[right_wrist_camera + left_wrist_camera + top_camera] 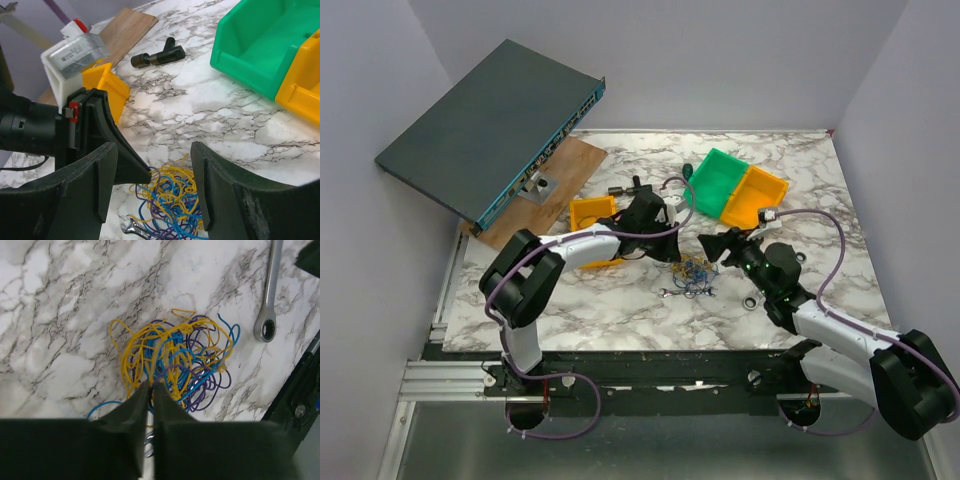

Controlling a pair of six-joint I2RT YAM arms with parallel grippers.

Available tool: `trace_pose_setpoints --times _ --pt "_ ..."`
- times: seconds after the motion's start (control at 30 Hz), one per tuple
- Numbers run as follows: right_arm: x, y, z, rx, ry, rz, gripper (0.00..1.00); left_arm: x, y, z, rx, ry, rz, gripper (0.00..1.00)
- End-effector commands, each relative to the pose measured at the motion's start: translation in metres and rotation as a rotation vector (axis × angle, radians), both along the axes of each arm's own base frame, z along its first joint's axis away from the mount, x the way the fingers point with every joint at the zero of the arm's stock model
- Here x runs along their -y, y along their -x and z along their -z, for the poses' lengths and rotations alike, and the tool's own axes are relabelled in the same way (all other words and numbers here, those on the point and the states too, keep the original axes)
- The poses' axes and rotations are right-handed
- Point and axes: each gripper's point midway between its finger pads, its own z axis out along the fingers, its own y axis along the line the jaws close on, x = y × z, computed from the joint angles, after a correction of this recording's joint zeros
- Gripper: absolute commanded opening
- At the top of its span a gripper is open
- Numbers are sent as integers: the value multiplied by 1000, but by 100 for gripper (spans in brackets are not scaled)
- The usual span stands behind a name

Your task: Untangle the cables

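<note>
The cables (692, 276) are a small tangle of thin yellow, blue and purple wire loops lying on the marble table. My left gripper (151, 385) is down at the left edge of the cables (175, 360), and its jaws are pinched together on a few strands. From the right wrist view, the left gripper's dark fingers (127, 160) touch the left side of the cables (172, 200). My right gripper (154, 150) hangs open just above the tangle with nothing between its fingers. Seen from above, the left gripper (672, 260) and the right gripper (710, 246) face each other across the bunch.
A silver wrench (269, 290) lies beside the tangle, partly under it (668, 292). Green (718, 180) and orange (758, 198) bins stand at the back, a small yellow bin (592, 212) by the left wrist. A grey box (490, 125) leans over a wooden board (555, 180).
</note>
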Motion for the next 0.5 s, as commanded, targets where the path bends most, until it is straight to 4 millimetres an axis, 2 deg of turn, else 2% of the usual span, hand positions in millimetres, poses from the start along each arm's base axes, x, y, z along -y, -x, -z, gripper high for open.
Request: trace_pose_setpoints --times 0.0,0.03,0.17,0.33,0.47 --pt "5 0 7 -8 30 17 68 -1 13 4 -62 -61 34 0" --pt "4 0 8 -9 34 9 68 -5 10 -1 -24 -49 8 0" --pt "-14 5 13 -17 57 -99 68 -31 0 -43 172 45 -130 0" --pt "-44 14 23 -48 64 -285 68 -59 -7 -56 209 133 -247 0" --pt "-60 23 27 -62 54 -396 68 -62 -11 -60 162 196 -243 0"
